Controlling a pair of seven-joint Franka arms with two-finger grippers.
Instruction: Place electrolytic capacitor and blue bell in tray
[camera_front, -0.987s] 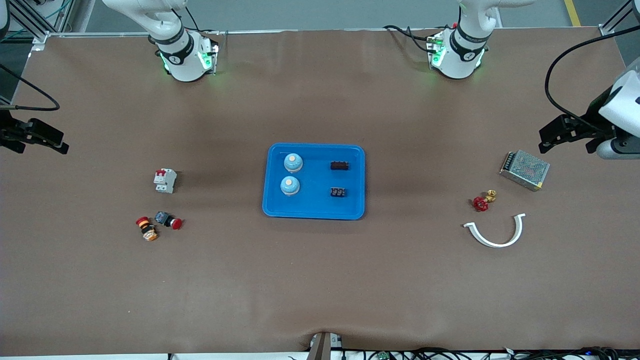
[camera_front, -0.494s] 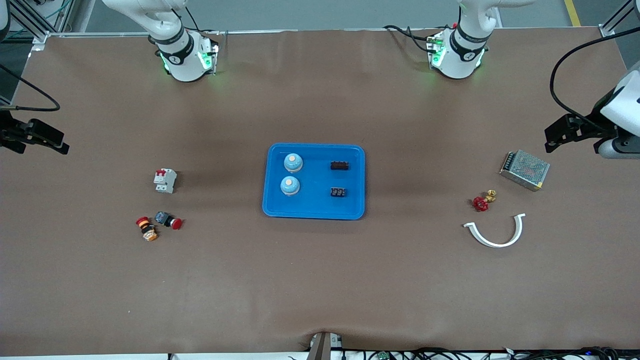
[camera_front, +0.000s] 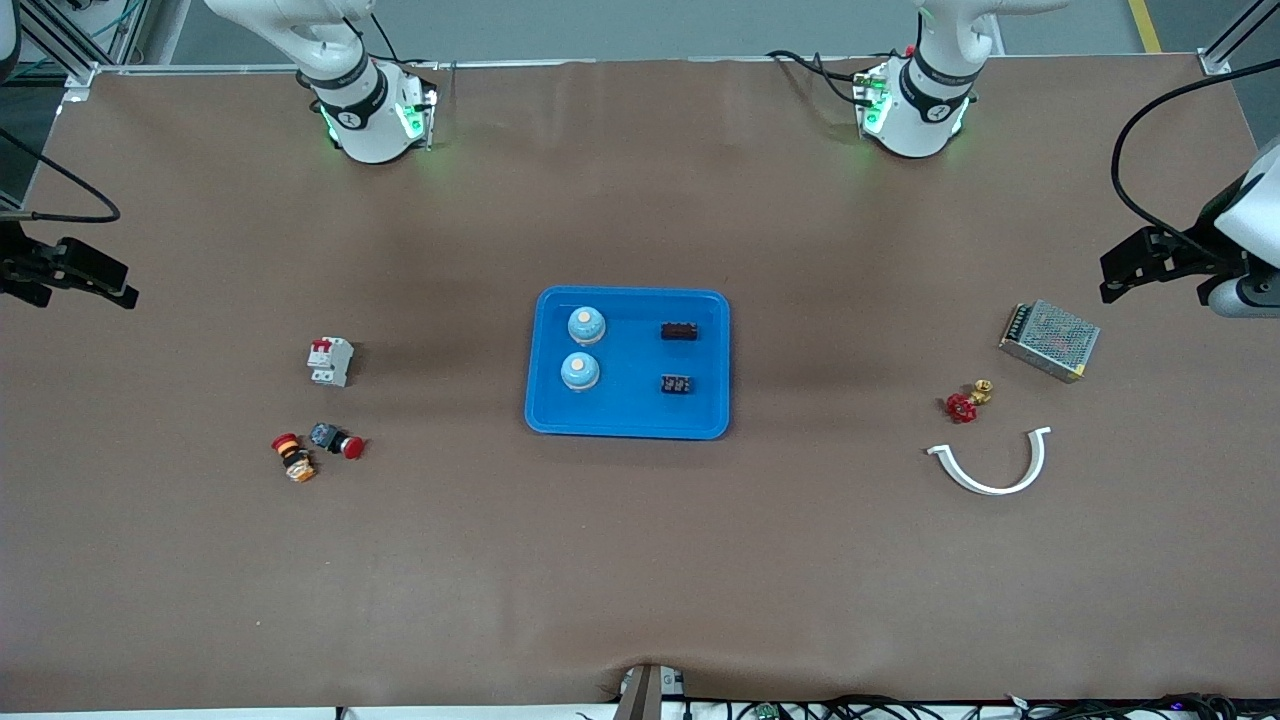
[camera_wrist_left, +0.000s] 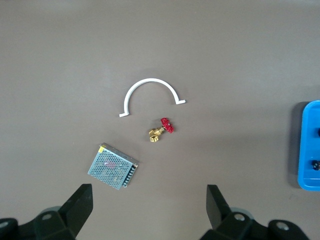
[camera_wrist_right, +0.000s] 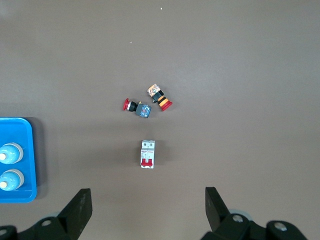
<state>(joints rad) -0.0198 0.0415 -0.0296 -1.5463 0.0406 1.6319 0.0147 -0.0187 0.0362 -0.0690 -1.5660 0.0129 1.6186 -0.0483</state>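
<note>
Surface: brown mat-covered table (camera_front: 640, 560).
Left gripper (camera_wrist_left: 148, 207): we see fingers spread, empty, over its end's edge.
Right gripper (camera_wrist_right: 147, 206): spread, empty, over its end's edge.
Tray: bright blue shallow plastic tray (camera_front: 628, 419) mid-table holds two blue dome bells (camera_front: 586, 325) and two small black components (camera_front: 678, 331).

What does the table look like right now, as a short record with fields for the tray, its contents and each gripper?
tray: blue tray, mid-table
in tray: two blue bells; two small black parts
left gripper: open, empty, up near the metal mesh box
right gripper: open, empty, at the right arm's end of the table
task state: both part kinds appear to be in the tray
</note>
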